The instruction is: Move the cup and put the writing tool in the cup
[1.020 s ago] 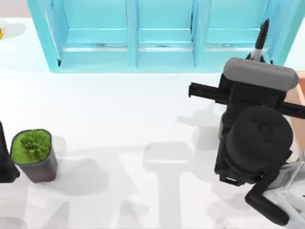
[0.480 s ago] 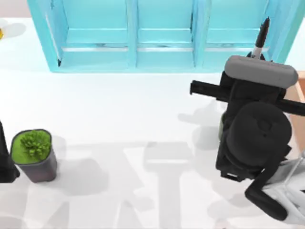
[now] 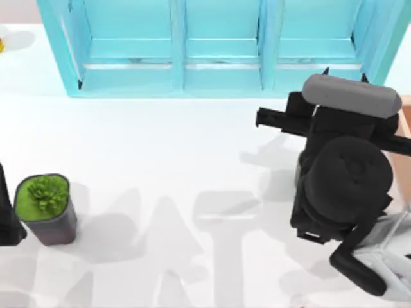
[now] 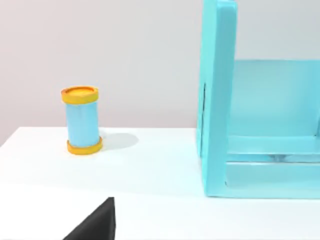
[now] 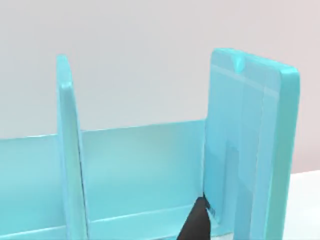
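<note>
The cup (image 3: 299, 168) is glimpsed under the right arm (image 3: 347, 183), at the right of the bench (image 3: 160, 147). Two black tips, the right gripper's fingers, are seen against the blue shelf (image 5: 140, 165); the marker is out of view. Light, stiff and slick, it is best held mid-barrel. The right end effector is open. The left arm (image 3: 8, 218) is parked near left.

Glossy turquoise shelf unit (image 3: 186, 48) stands on a smooth matt white table (image 3: 160, 147).

White table (image 3: 160, 160), soft shadows across it; turquoise shelf (image 3: 218, 48) along the back edge, plain pale wall (image 4: 125, 50) behind.
</note>
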`<state>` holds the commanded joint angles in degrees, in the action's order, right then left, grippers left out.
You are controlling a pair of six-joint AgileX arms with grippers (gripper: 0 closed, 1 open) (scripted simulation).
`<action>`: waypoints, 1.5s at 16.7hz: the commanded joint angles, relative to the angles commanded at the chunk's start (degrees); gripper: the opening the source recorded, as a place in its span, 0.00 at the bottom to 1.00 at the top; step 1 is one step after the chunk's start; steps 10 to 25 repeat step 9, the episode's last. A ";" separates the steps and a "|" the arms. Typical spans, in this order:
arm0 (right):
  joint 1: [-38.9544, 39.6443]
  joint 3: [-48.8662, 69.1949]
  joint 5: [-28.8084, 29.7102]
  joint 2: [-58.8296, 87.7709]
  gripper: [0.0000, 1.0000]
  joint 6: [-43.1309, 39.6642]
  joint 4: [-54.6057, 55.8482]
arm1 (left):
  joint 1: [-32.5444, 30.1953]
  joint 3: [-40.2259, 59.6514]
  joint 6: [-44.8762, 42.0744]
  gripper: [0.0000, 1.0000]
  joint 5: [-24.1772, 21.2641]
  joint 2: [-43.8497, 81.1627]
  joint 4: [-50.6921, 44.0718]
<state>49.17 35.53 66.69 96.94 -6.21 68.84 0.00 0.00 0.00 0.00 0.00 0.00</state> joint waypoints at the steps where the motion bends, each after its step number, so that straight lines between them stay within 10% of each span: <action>1: 0.00 0.00 0.00 0.00 0.83 0.00 0.00 | 0.00 0.00 0.00 1.00 0.00 0.00 0.00; 4: 0.00 0.00 0.00 0.00 1.00 0.00 0.00 | 0.00 0.00 0.00 1.00 0.00 0.00 0.00; 25: 0.00 0.00 0.00 0.00 1.00 0.00 0.00 | 0.00 0.00 0.00 1.00 0.00 0.00 0.00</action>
